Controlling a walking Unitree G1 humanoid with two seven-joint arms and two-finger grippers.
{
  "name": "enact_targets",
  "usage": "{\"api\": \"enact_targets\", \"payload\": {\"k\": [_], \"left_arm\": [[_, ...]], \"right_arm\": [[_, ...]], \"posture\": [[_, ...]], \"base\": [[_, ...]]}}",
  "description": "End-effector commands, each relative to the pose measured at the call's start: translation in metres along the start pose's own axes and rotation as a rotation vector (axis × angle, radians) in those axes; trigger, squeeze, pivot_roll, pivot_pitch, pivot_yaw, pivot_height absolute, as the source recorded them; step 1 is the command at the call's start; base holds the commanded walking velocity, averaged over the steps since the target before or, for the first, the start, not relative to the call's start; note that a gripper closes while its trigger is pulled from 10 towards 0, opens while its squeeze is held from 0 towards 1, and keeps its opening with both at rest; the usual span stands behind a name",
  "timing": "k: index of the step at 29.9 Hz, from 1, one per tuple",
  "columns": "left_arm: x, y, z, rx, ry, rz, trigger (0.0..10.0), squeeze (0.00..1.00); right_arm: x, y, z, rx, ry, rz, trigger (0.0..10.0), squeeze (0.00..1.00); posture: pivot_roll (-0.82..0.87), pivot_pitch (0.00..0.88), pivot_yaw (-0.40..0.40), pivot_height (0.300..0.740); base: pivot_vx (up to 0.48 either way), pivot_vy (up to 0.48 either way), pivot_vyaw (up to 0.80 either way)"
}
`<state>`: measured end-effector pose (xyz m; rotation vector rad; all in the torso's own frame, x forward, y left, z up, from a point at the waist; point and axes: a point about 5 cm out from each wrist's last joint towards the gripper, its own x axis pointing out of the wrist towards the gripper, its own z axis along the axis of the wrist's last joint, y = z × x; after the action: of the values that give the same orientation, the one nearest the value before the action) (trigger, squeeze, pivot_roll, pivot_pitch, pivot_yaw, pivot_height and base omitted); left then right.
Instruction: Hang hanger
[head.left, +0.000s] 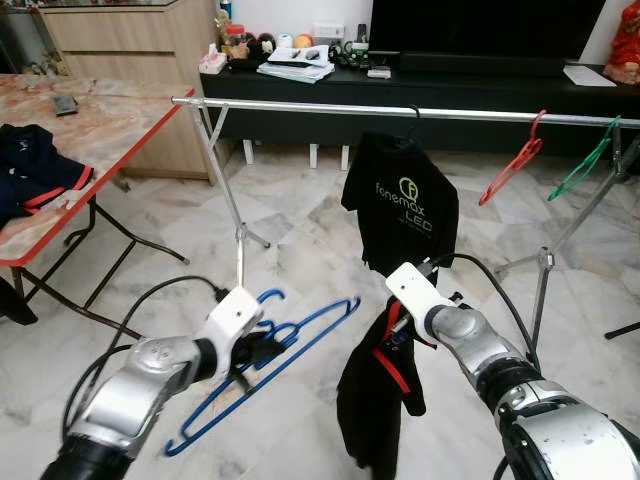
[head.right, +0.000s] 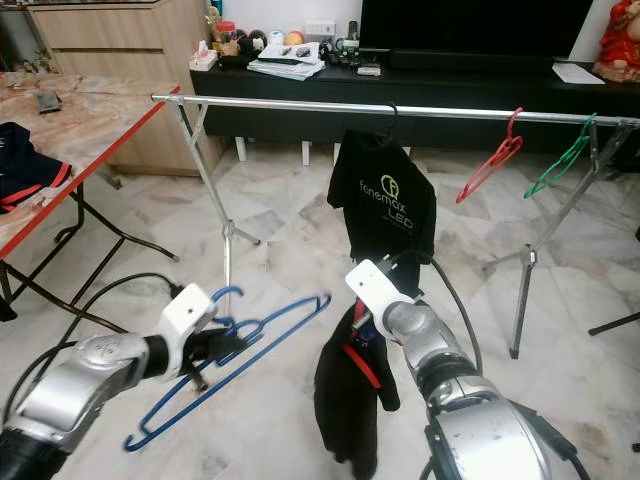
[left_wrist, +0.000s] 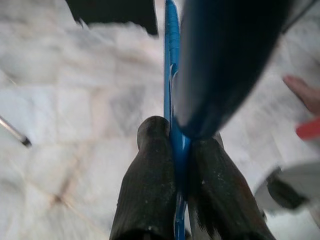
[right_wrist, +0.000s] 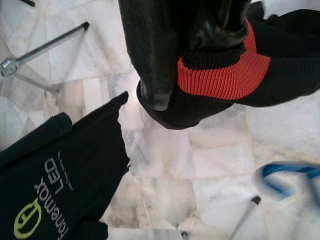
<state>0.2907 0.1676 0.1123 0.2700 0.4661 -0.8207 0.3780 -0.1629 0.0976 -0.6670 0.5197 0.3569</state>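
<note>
Where rail (head.left: 330, 106) spans (marble) floor (head.left: 300, 210).

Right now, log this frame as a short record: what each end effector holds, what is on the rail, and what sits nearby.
left end effector: shut on blue hanger, held low over the floor
right end effector: shut on black garment with red trim, which hangs down
clothes rail: carries black printed T-shirt, red hanger, green hanger
table: on the robot's left, dark clothing on it
</note>
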Motion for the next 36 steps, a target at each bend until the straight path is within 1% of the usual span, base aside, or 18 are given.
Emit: {"api": "enact_targets", "payload": {"k": [1,3,5,6,9,11,15,23,25,26,27,28,32,36], "left_arm": [[-0.002,-0.007,0.003,0.028,0.013,-0.057,10.0,0.0],[-0.004,-0.012,-0.001,0.039,0.043,-0.109,10.0,0.0],[-0.004,-0.013,-0.002,0.046,0.052,-0.12,10.0,0.0],[-0.003,-0.014,-0.002,0.043,0.05,-0.127,10.0,0.0],[0.0,-0.017,0.002,0.029,0.018,-0.133,10.0,0.0],[0.003,-0.018,0.008,0.017,-0.018,-0.134,10.0,0.0],[0.009,-0.02,0.019,0.005,-0.072,-0.132,10.0,0.0],[0.013,-0.025,0.023,0.0,-0.093,-0.145,10.0,0.0],[0.013,-0.022,0.022,0.012,-0.086,-0.119,10.0,0.0],[0.013,-0.017,0.019,0.029,-0.063,-0.075,10.0,0.0],[0.011,-0.006,0.012,0.078,-0.012,0.015,10.0,0.0],[0.008,0.0,0.008,0.096,0.016,0.049,10.0,0.0],[0.003,0.002,0.004,0.105,0.043,0.042,10.0,0.0],[0.003,0.002,0.004,0.105,0.043,0.042,10.0,0.0]], "right_arm": [[-0.001,-0.004,0.002,0.007,-0.011,-0.021,10.0,0.0],[-0.001,-0.006,0.003,0.04,-0.017,-0.049,10.0,0.0],[-0.001,-0.007,0.004,0.051,-0.021,-0.059,10.0,0.0],[-0.001,-0.007,0.006,0.075,-0.031,-0.074,10.0,0.0],[0.0,-0.008,0.014,0.145,-0.061,-0.104,10.0,0.0],[0.001,-0.004,0.019,0.173,-0.075,-0.099,10.0,0.0],[0.003,0.007,0.025,0.158,-0.076,-0.044,10.0,0.0],[0.004,0.009,0.025,0.167,-0.073,-0.056,10.0,0.0],[0.003,0.006,0.024,0.172,-0.071,-0.081,10.0,0.0],[0.002,0.002,0.022,0.178,-0.067,-0.11,10.0,0.0],[0.0,-0.007,0.017,0.195,-0.056,-0.161,10.0,0.0],[-0.001,-0.013,0.013,0.206,-0.045,-0.196,10.0,0.0],[-0.003,-0.021,0.008,0.228,-0.031,-0.249,10.0,0.0],[-0.003,-0.021,0.008,0.228,-0.031,-0.249,10.0,0.0]], "posture": [[0.09,0.071,0.004,0.74],[0.09,0.071,0.003,0.74],[0.09,0.071,0.002,0.74],[0.09,0.071,0.001,0.74],[0.09,0.071,-0.001,0.74],[0.09,0.071,-0.001,0.74],[0.1,0.068,-0.005,0.74],[0.1,0.066,-0.008,0.74],[0.1,0.063,-0.006,0.74],[0.1,0.062,-0.005,0.74],[0.1,0.059,-0.005,0.74],[0.1,0.056,-0.004,0.74],[0.09,0.051,-0.002,0.74],[0.09,0.051,-0.002,0.74]], "base": [[0.0,0.0,0.0],[0.0,0.0,0.0],[0.0,0.0,0.0],[0.0,0.0,0.0],[0.0,0.0,0.0],[0.0,0.0,0.0],[0.0,0.0,0.0],[0.0,0.0,0.0],[0.0,0.0,0.0],[0.0,0.0,0.0],[0.0,0.0,0.0],[0.0,0.0,0.0],[0.0,0.0,0.0],[0.0,0.0,0.0]]}}
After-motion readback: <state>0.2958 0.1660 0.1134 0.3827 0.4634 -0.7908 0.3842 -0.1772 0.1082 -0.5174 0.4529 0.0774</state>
